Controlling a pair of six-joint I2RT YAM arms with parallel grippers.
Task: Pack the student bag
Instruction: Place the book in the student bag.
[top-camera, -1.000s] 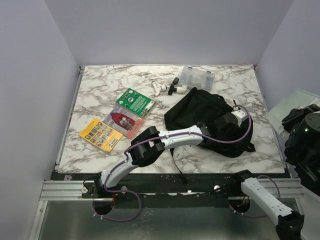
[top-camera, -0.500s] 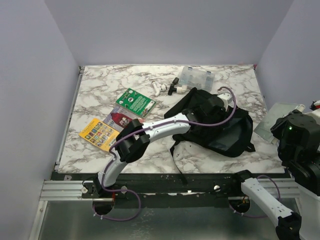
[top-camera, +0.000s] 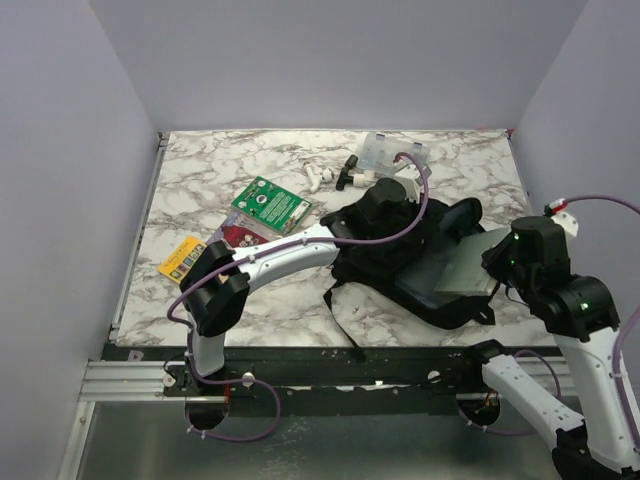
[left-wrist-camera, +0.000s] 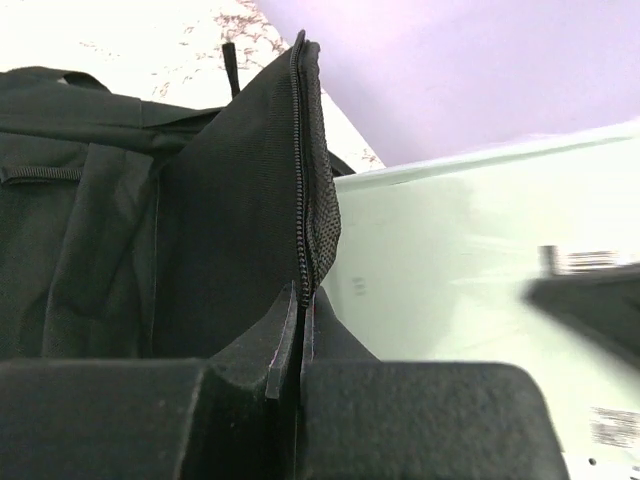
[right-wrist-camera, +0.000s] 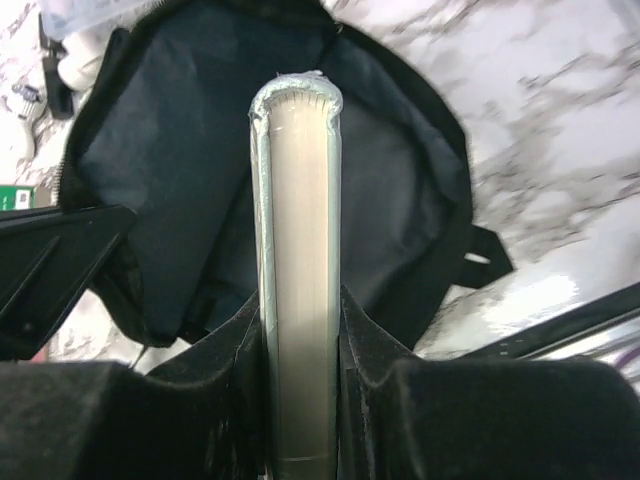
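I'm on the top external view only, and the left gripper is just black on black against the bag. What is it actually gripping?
Observer: The left wrist view shows the left gripper shut on the student bag at its zipper edge, with that flap held up on edge.
Operator: And the flat pale thing in the right gripper, is it a book?
Observer: Yes. The right wrist view shows the right gripper shut on a book, seen edge-on, with cream pages between pale green covers.
Operator: Is it lined up with the opening?
Observer: It looks so. In that view the book's far end sits over the dark inner lining, which shows on both sides of it.
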